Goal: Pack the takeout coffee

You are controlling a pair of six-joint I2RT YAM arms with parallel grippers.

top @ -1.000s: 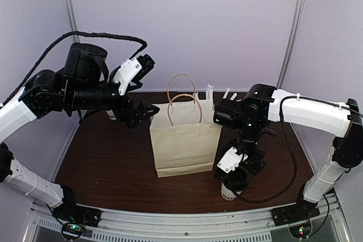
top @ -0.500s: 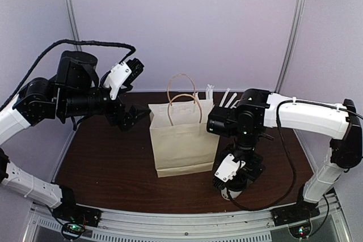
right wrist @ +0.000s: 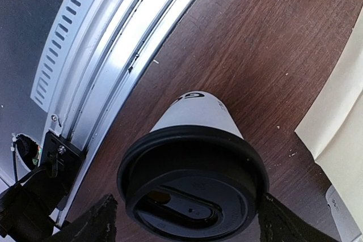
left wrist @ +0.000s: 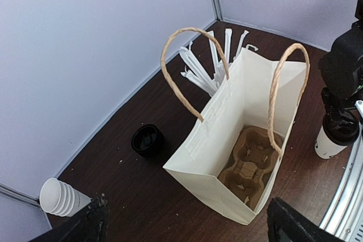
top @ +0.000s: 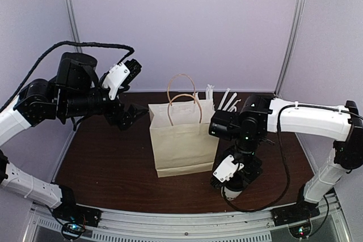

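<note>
The takeout coffee [right wrist: 195, 117], a white paper cup with a black dome lid, stands on the brown table near the front rail, right of the paper bag [top: 184, 140]. In the left wrist view the coffee [left wrist: 332, 143] shows under the right arm. My right gripper [right wrist: 187, 219] is open just above it, one finger on each side of the lid, with a gap on the left side. In the top view the right gripper [top: 232, 182] covers most of the cup. My left gripper [left wrist: 190, 230] is open and empty, held above and left of the bag [left wrist: 227, 134], whose mouth is open with a cardboard cup carrier [left wrist: 252, 162] inside.
A loose black lid [left wrist: 147, 140] lies left of the bag. A stack of lidless white cups [left wrist: 59, 196] lies by the back wall. A cup of long white straws [left wrist: 210, 63] stands behind the bag. The metal front rail [right wrist: 108, 66] runs close to the coffee.
My right gripper has stayed over the coffee, now straddling its lid. My left arm has drawn back a little to the left, away from the bag.
</note>
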